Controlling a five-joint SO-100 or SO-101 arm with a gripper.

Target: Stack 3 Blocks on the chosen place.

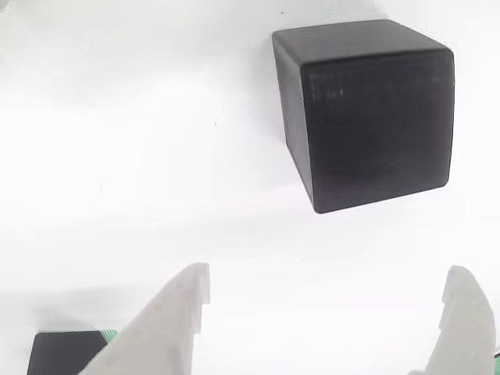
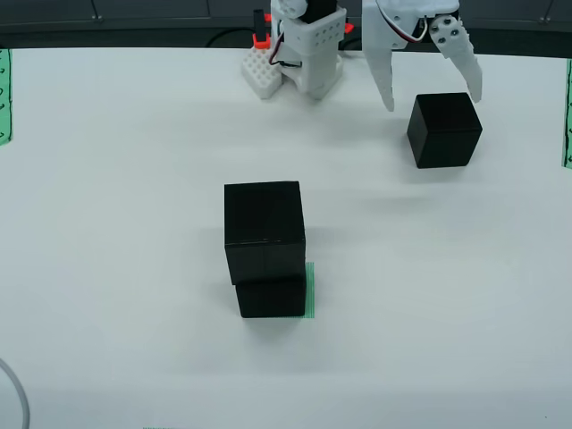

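On the white tabletop [image 2: 107, 268], two black blocks already sit one on top of the other, the top block [image 2: 264, 231] on the bottom block [image 2: 271, 298]. They stand on the green striped patch [image 2: 309, 290], which peeks out at their right side in the view from above. That is the chosen place, so I think two of three are done.

Far from the stack, up and to the right in that view, the last loose block [image 2: 444, 130] rests alone. The claw [image 2: 431, 96] hangs just behind it, spread wide and pinching nothing, likely so it can slide around the cube.

All around the stack the tabletop is bare, so there is lots of room. The table edge lies beyond the robot's base [image 2: 308, 54].
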